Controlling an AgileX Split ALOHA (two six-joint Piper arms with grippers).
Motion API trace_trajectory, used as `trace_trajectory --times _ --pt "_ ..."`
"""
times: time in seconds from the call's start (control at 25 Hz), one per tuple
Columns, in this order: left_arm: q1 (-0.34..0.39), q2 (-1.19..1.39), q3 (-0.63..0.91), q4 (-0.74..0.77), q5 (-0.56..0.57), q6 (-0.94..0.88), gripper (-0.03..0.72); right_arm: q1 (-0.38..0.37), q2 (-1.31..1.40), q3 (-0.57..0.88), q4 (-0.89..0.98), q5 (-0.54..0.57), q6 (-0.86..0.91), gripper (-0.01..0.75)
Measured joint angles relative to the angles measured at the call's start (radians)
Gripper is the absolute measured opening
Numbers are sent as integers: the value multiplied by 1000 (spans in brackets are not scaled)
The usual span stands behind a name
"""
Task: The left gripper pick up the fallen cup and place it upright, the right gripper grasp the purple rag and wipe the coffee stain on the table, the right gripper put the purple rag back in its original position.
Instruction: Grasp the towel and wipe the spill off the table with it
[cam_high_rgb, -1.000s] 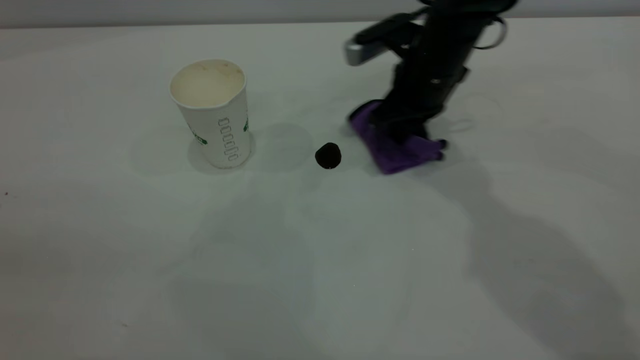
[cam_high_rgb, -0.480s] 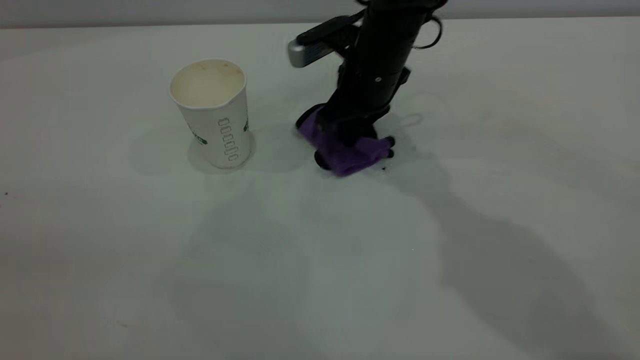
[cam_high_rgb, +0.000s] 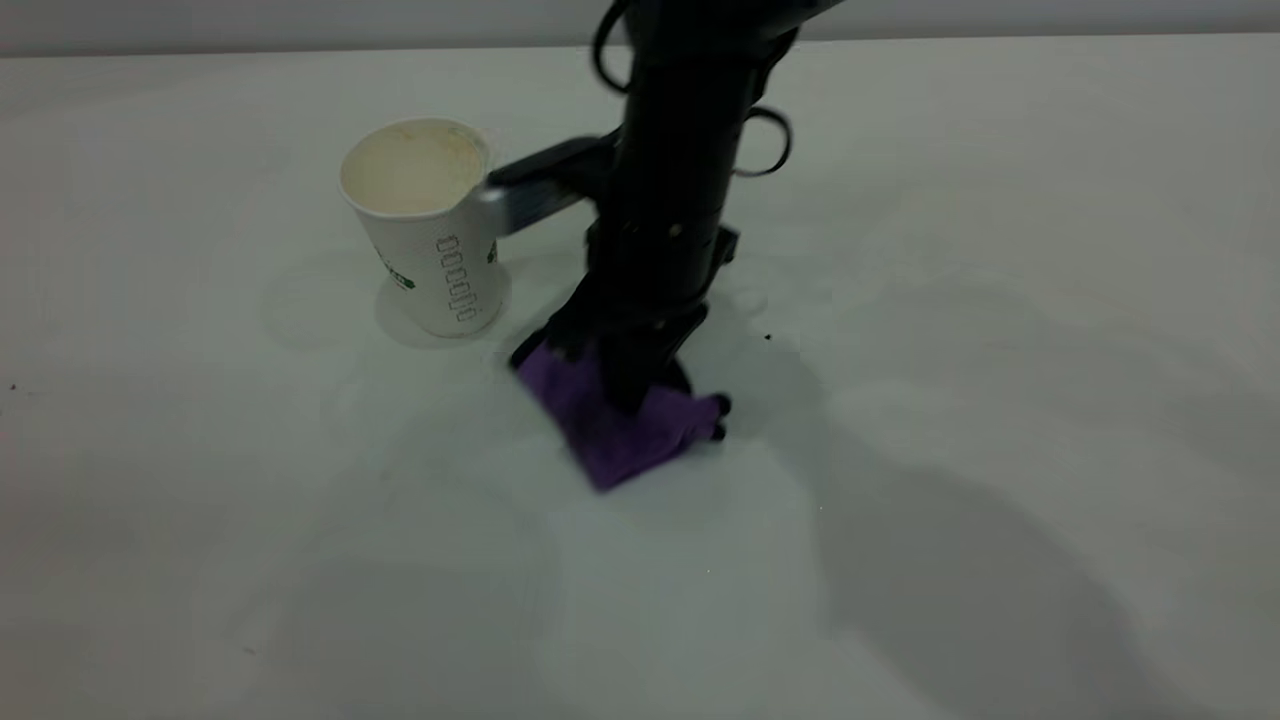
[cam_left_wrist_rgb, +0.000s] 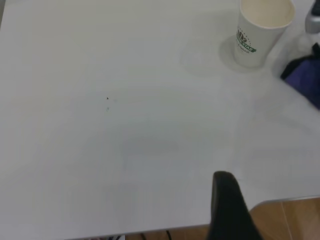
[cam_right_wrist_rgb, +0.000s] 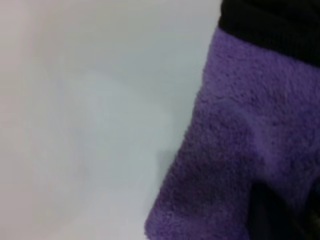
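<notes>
table: white surface, no coffee stain seen on it now
cup: set upright, just beside the arm
purple rag: pressed flat, nearer the viewer than the cup
right gripper: closed on the rag from above
left gripper: parked well apart; grip cannot be told

The fluffy purple rag, black-edged at one side, lies on the pale table.
</notes>
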Motion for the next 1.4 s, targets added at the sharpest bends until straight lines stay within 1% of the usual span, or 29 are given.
trace_trajectory --times 0.12,0.24,0.4,0.48,0.56,0.68,0.92,1.08,1.24,1.4 --pt "0 0 0 0 0 0 474 32 2 0 6 21 -16 54" --pt "0 0 0 0 0 0 474 47 2 0 -8 13 -23 55" --pt "0 0 0 0 0 0 474 31 2 0 -75 -12 9 56" --pt "0 0 0 0 0 0 474 4 2 0 -113 -13 41 56" --pt "0 0 0 0 0 0 474 -33 2 -1 -152 -13 78 58" --pt "0 0 0 0 0 0 474 -115 -4 -1 -196 -11 135 61" --pt "0 0 0 0 0 0 474 -313 -6 -2 -214 13 181 64" --pt "0 0 0 0 0 0 474 -422 -6 -2 -215 48 215 64" --pt "0 0 0 0 0 0 474 -503 -6 -2 -213 63 278 71" --pt "0 0 0 0 0 0 474 -527 -6 -2 -212 84 288 86"
